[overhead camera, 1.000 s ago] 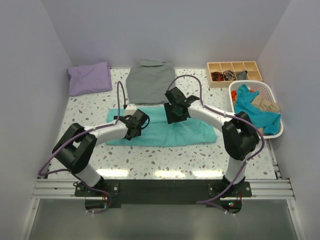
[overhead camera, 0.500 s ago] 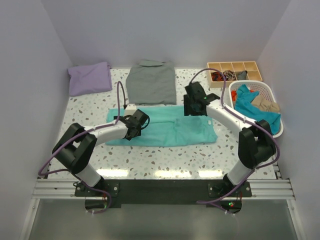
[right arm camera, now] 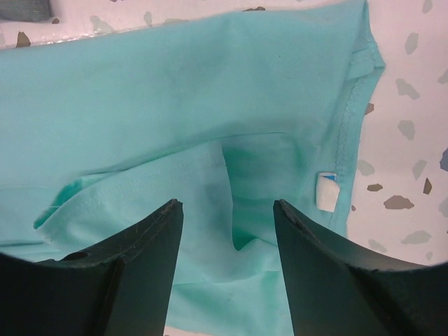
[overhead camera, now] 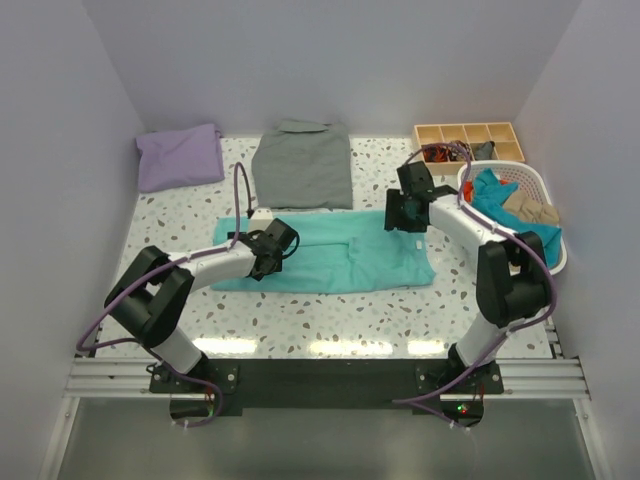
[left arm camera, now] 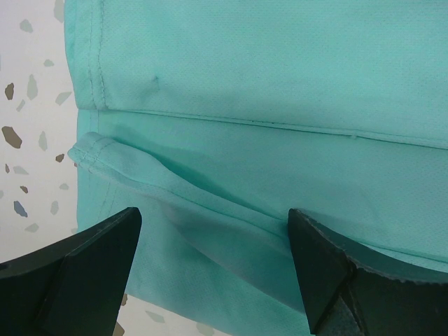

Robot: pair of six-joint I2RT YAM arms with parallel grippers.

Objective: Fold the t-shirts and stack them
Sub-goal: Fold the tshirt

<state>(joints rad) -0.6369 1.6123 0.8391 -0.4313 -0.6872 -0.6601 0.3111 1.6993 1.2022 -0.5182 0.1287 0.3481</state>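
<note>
Speckled table (overhead camera: pixel 300 322), turquoise shirt (overhead camera: pixel 335 262), purple shirt (overhead camera: pixel 180 156), grey shirt (overhead camera: pixel 302 166), tray (overhead camera: pixel 441 128), basket (overhead camera: pixel 520 172)

A wooden divided box (overhead camera: pixel 455 133) is sitting at the far right of the speckled table (overhead camera: pixel 170 215), with a white plastic basket (overhead camera: pixel 530 175) standing just beside it.

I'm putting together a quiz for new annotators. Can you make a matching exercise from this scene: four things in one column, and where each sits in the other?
Things:
1. turquoise t-shirt
2. lavender t-shirt
3. grey shirt
4. white basket

Places:
a. far left corner
b. right edge
c. centre, partly folded
d. far middle, folded

Pairs: 1-c, 2-a, 3-d, 4-b
</note>
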